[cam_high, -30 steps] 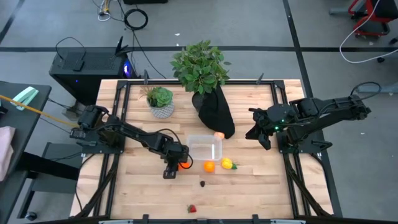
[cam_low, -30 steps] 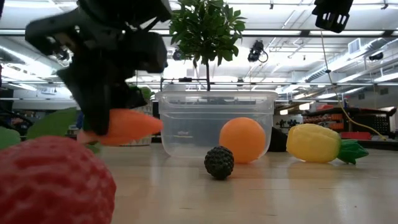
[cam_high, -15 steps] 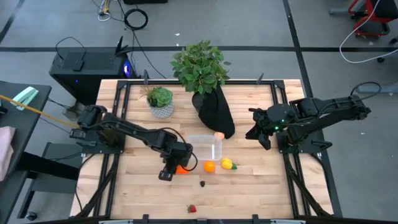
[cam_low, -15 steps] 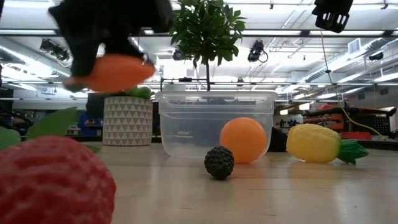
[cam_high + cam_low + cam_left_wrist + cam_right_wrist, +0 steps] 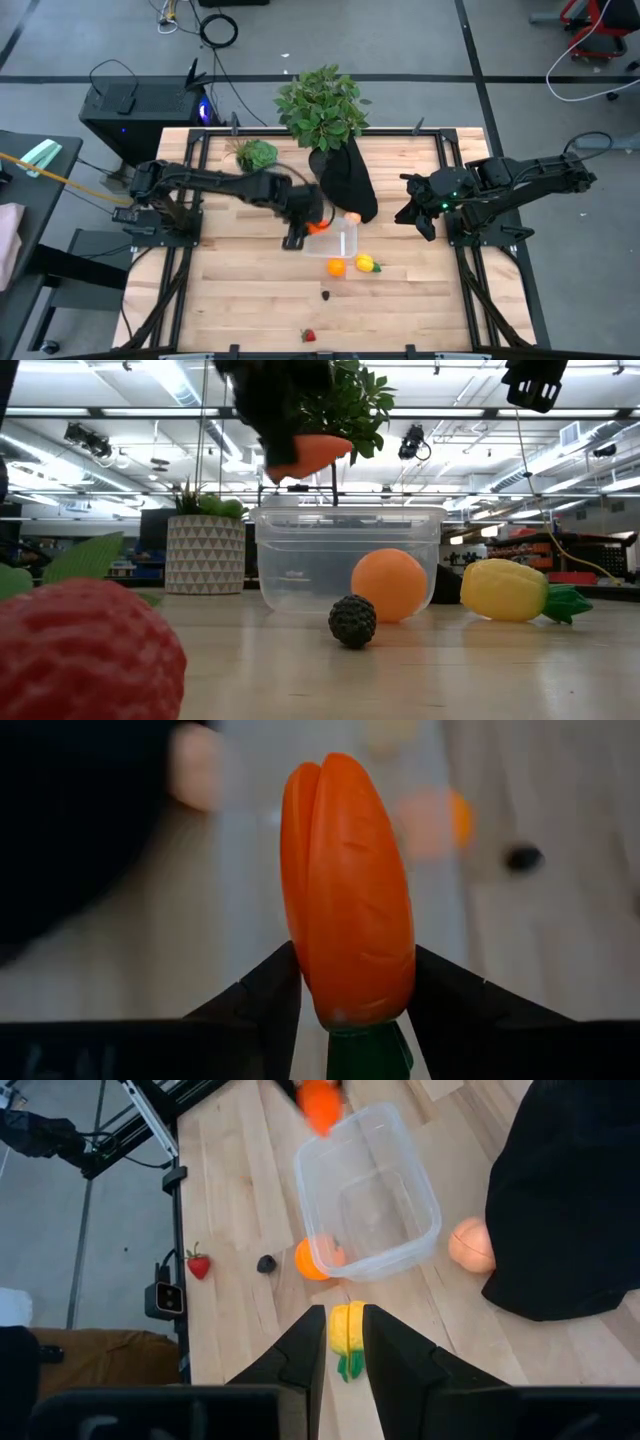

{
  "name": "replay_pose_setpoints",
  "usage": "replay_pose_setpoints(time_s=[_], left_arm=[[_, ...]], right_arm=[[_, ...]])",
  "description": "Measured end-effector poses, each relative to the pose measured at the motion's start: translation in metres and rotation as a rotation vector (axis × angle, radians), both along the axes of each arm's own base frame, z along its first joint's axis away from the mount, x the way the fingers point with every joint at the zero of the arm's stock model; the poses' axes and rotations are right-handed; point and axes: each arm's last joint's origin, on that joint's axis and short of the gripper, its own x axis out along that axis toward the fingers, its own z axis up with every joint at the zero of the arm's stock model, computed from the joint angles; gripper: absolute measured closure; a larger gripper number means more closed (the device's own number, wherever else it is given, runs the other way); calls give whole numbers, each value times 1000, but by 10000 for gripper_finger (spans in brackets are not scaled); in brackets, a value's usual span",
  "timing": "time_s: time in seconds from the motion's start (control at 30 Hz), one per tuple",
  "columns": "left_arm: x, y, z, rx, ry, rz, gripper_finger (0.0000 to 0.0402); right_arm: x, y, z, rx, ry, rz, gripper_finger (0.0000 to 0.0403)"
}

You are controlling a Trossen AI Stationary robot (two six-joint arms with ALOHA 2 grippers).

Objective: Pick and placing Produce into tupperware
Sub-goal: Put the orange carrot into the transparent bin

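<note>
— Over the far-left rim of the tupperware (image 5: 336, 238): left gripper (image 5: 303, 226), clamped on the carrot (image 5: 318, 226), fingers pinching its thick end just above the green top.

— Carrot's long axis?

— Pointing forward out of the fingers in the left wrist view, tip leading toward the tub. Roughly level in the low view, tip slightly up, hanging well above the tub's open top.

— Which way from carrot to tub?

— Down and a little toward the right arm. From above, tip just at the tub's left edge, bulk of the carrot not clearly over the opening. Probably needs a short carry further across before letting go, otherwise risk of catching the wall or dropping outside.

— Anything already inside?

— Tub seemingly empty, judging by the right wrist view.

— And the rest of the produce?

— Orange (image 5: 336, 267) touching or just beside the tub's near wall, yellow piece (image 5: 366, 264) beside it, small dark piece (image 5: 326, 295) nearer the table's front, strawberry (image 5: 309, 336) at the front edge, peach-coloured ball (image 5: 352, 216) at the tub's far corner against the black cloth (image 5: 347, 180).

— Right gripper?

— Right gripper (image 5: 417, 213) parked well to the right of the tub, holding nothing, fingers only a narrow gap apart. Left arm plainly the nearer one, and already loaded.
</note>
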Motion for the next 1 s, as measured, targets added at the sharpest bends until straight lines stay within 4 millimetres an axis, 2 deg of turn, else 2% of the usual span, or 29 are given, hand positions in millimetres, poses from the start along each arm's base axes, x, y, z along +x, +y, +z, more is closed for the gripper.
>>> replay_pose_setpoints(time_s=[0.13,0.23,0.5,0.73,1.0], left_arm=[[10,19,-1,-3,-66,53,230],[15,22,-8,-28,-63,50,233],[28,5,-39,-64,14,-14,227],[30,-4,-49,-67,46,-28,220],[32,-5,-53,-79,57,-5,197]], right_arm=[[0,0,0,0,0,0,325],[0,0,0,0,-1,0,325],[0,0,0,4,-5,-3,325],[0,0,1,4,-8,-2,325],[0,0,1,4,-7,-3,325]])
